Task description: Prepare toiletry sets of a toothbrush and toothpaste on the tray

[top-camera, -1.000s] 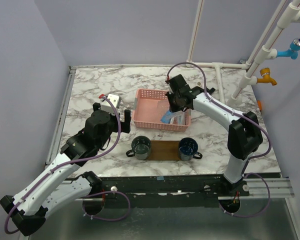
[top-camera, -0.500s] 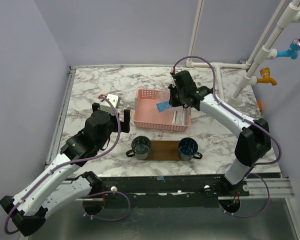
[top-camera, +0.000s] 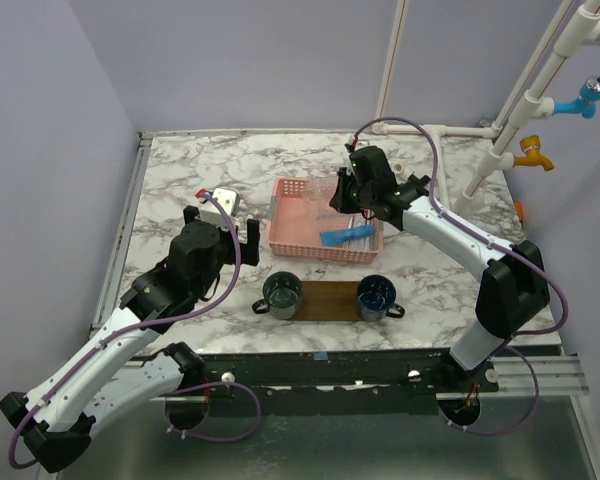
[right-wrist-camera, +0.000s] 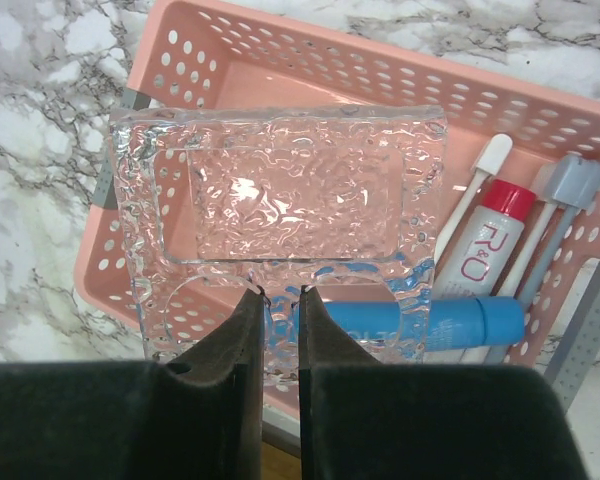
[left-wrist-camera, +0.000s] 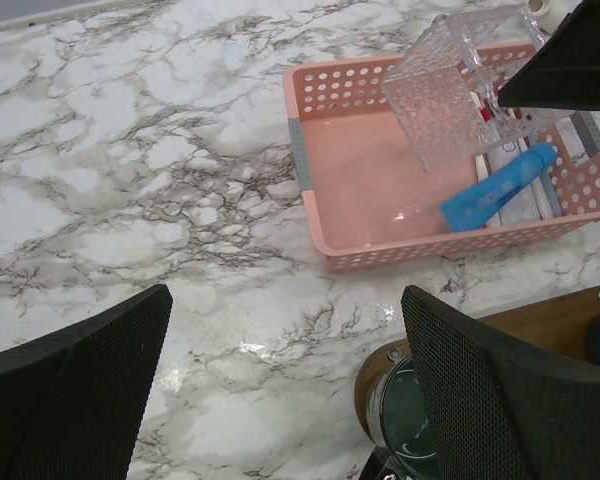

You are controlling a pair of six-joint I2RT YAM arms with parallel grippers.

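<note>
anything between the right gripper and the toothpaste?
Yes. The right gripper is shut on a clear box, hanging over the pink basket beside the toothpaste. A blue tube also lies across the toothpaste's lower end.

High rear overview facing down, two close wrist views, all sharing basket (top-camera: 298,215)

I see pale lilac walls (top-camera: 230,60) on three sides, a grey-veined marble table (top-camera: 180,170) in mid-frame, and white pipes (top-camera: 540,80) with a blue tap (top-camera: 585,98) and an orange tap (top-camera: 535,153) upper right.
</note>
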